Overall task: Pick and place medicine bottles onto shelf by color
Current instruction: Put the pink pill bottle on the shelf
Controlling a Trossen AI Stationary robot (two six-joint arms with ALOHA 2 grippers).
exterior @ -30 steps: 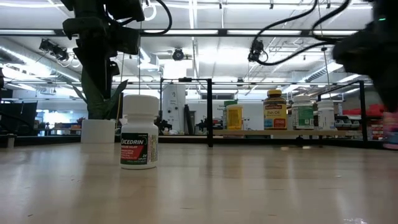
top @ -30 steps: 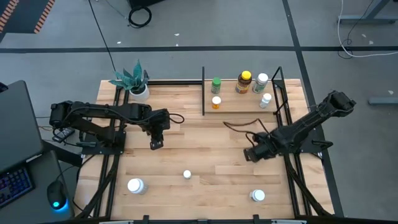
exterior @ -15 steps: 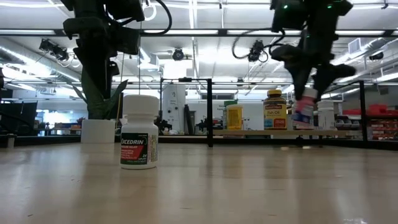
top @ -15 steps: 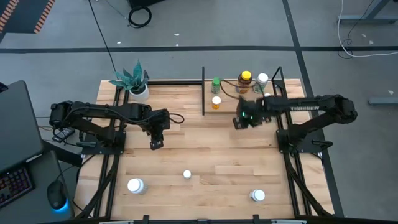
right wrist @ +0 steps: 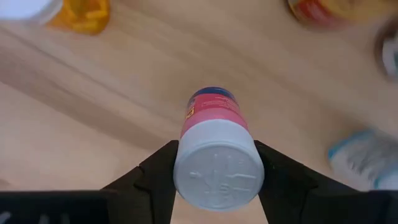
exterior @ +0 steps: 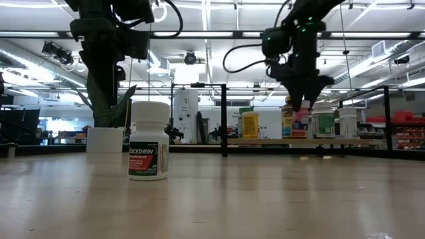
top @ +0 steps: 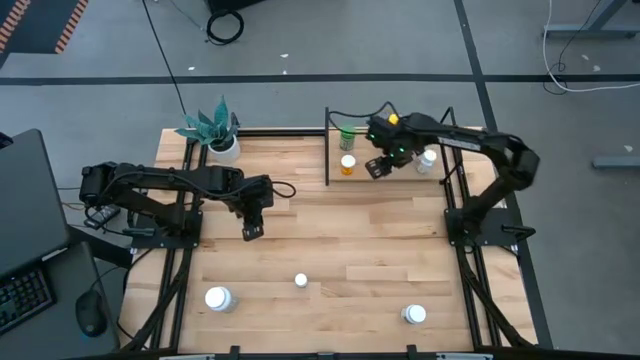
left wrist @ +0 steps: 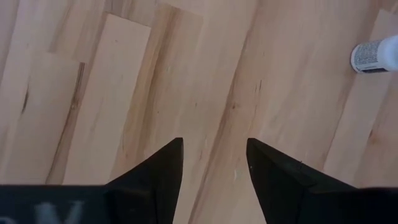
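Note:
My right gripper [top: 380,164] is over the light-wood shelf [top: 400,176] at the table's far right, shut on a pinkish bottle with a white cap [right wrist: 214,140]; both also show in the low view [exterior: 300,118]. On the shelf stand a green-capped bottle [top: 347,133], a small orange bottle [top: 348,163], an amber yellow-capped bottle [top: 393,121] and white bottles [top: 428,158]. Three white bottles [top: 217,298] [top: 301,281] [top: 413,314] stand on their bases on the table's near part. My left gripper [top: 248,230] is open and empty above the table's left middle. My right gripper pinches the pinkish bottle at its white cap [right wrist: 185,171], one finger [right wrist: 155,171] on each side. The fingers come from above, pointing down. The bottle hangs about upright below them, lifted clear above the shelf board [exterior: 265,141].
A potted teal plant [top: 212,128] stands at the far left corner. Black uprights [top: 327,145] [top: 447,140] frame the shelf. An Excedrin bottle [exterior: 149,141] stands close in the low view. A laptop [top: 25,215] and a mouse lie left of the table.
My right gripper has swung from the table's right middle toward the far edge and then left, carrying the pinkish bottle, until it is over the shelf. The bottle has stayed in its hold, clear of the table.

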